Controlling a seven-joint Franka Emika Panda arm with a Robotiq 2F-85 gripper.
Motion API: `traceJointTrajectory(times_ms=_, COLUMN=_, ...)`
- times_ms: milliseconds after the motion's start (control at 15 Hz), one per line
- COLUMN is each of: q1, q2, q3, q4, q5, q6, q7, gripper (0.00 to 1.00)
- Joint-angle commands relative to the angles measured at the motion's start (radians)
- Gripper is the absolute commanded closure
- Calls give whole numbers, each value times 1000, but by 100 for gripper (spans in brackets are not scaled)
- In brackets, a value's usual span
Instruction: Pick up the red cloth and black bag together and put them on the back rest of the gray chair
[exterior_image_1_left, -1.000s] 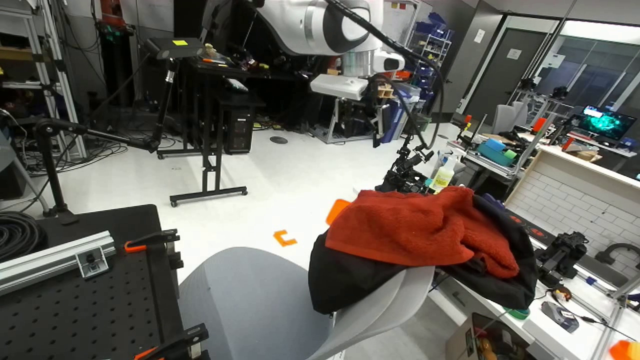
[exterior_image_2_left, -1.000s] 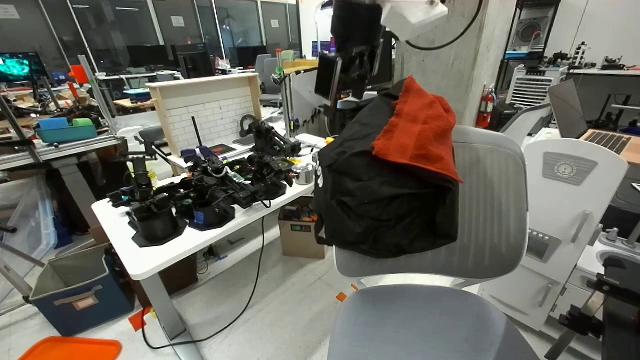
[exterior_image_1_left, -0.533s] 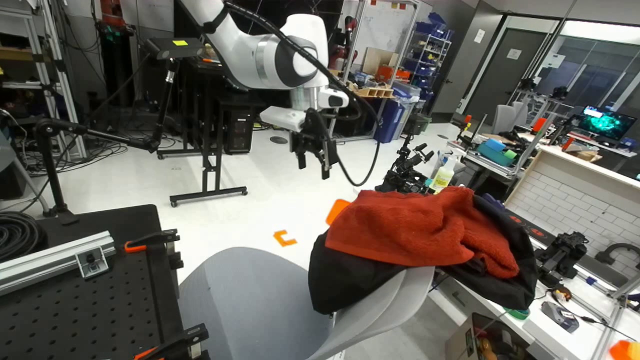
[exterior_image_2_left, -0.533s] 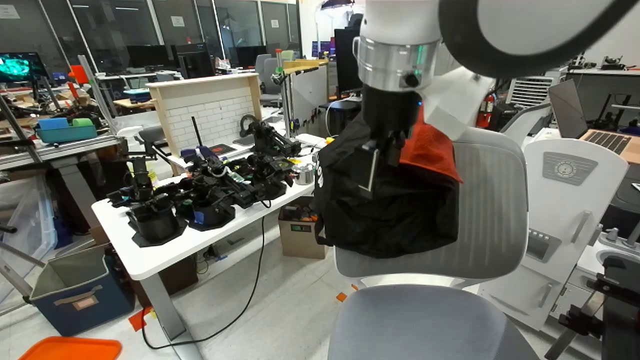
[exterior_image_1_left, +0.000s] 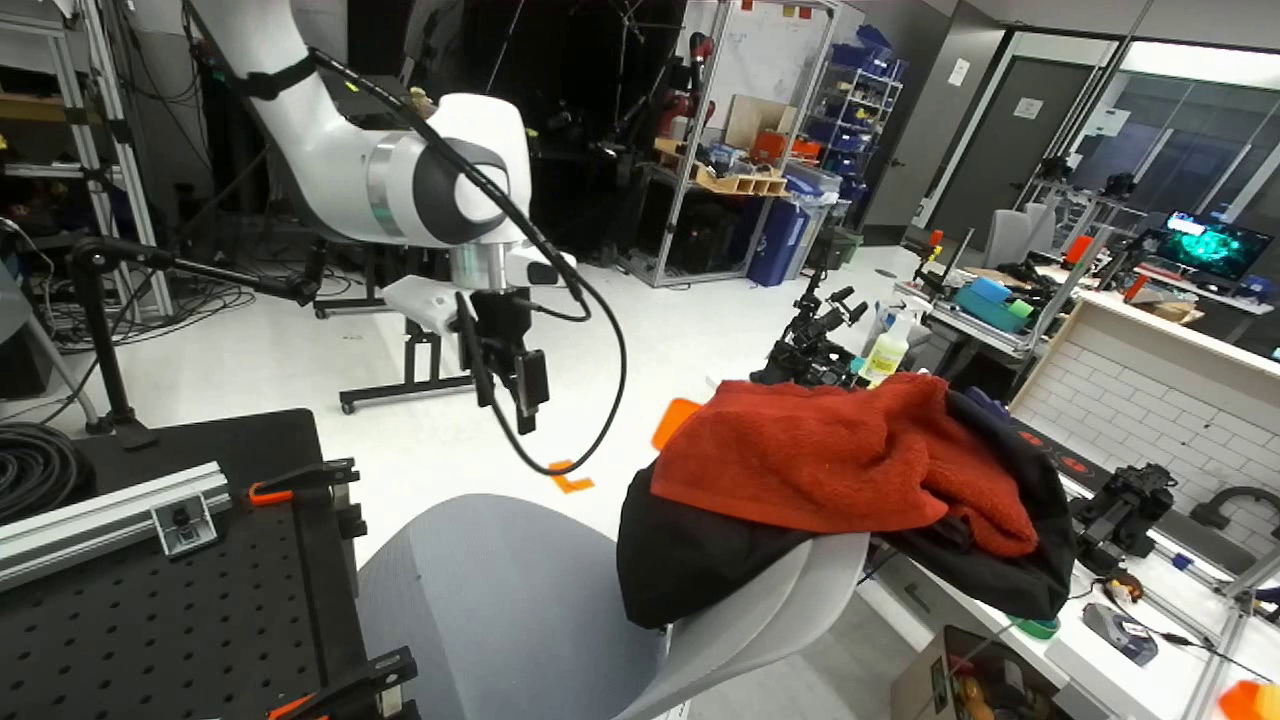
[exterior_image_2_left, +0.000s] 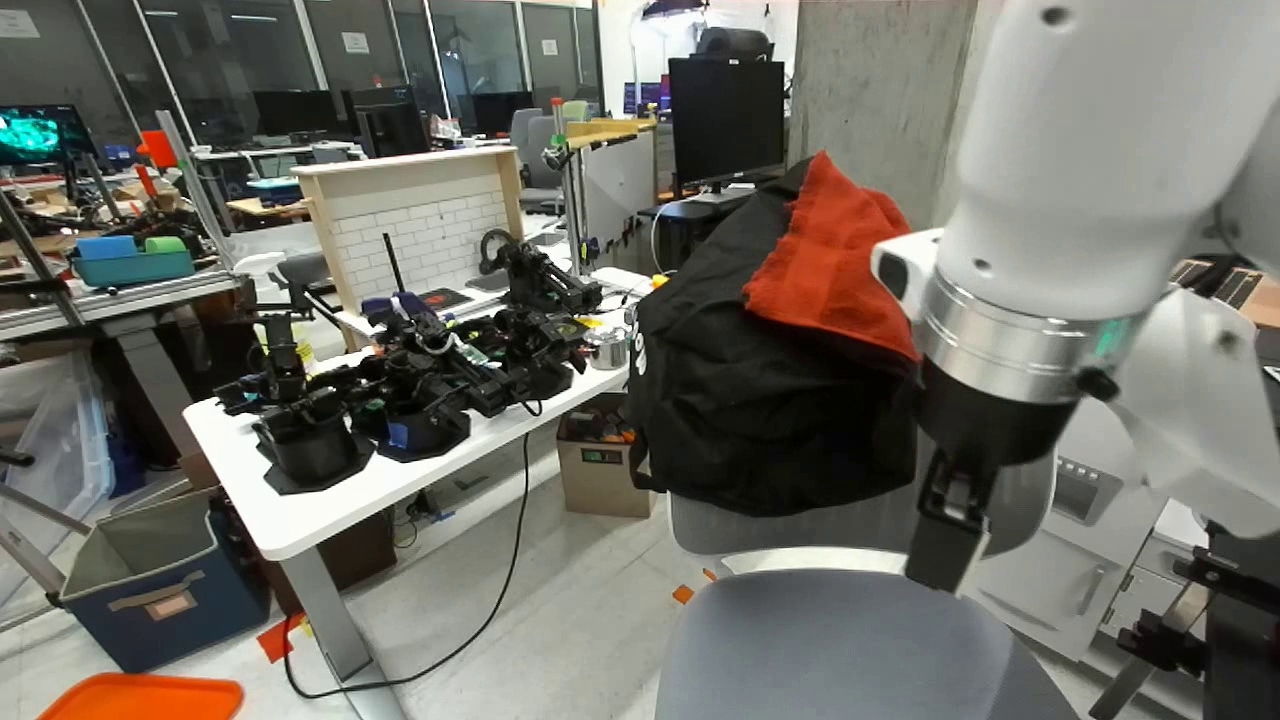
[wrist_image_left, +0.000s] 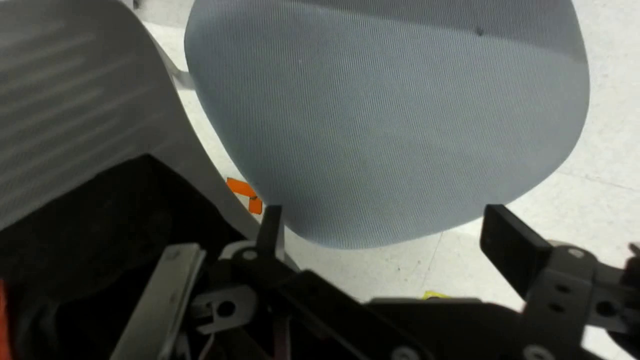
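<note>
The red cloth (exterior_image_1_left: 830, 460) lies on top of the black bag (exterior_image_1_left: 690, 555), and both are draped over the back rest of the gray chair (exterior_image_1_left: 815, 600). In an exterior view the cloth (exterior_image_2_left: 825, 265) hangs over the bag (exterior_image_2_left: 770, 420) on the back rest's front. My gripper (exterior_image_1_left: 508, 405) is apart from them, above the seat side of the chair; it also shows in an exterior view (exterior_image_2_left: 945, 550). In the wrist view my gripper (wrist_image_left: 384, 215) is open and empty. There the chair seat (wrist_image_left: 390, 110) is below, the bag (wrist_image_left: 100, 235) at left, and only a sliver of cloth (wrist_image_left: 3, 310) shows.
A black perforated table (exterior_image_1_left: 200, 620) with clamps stands beside the chair. A white table (exterior_image_2_left: 250, 510) with black robot arms (exterior_image_2_left: 420, 400) stands on the bag's side. A toy kitchen (exterior_image_2_left: 1060, 560) is behind my arm. A cable loops from my arm.
My open gripper has moved away from the cloth and bag, swinging across and down to above the seat side of the chair. The cloth, bag and chair have not moved.
</note>
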Motion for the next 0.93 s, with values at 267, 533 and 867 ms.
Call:
traceJointTrajectory(times_ms=267, q1=-13, q2=-70, q3=13, q4=-140, q5=-70, q6=55, q7=62, gripper=0)
traceJointTrajectory(times_ms=533, q1=-15, q2=-79, q3=15, q4=-145, q5=-70, q6=55, q7=62, gripper=0)
traceJointTrajectory(times_ms=867, q1=-15, q2=-79, q3=15, q4=-145, q5=-70, q6=55, q7=62, gripper=0)
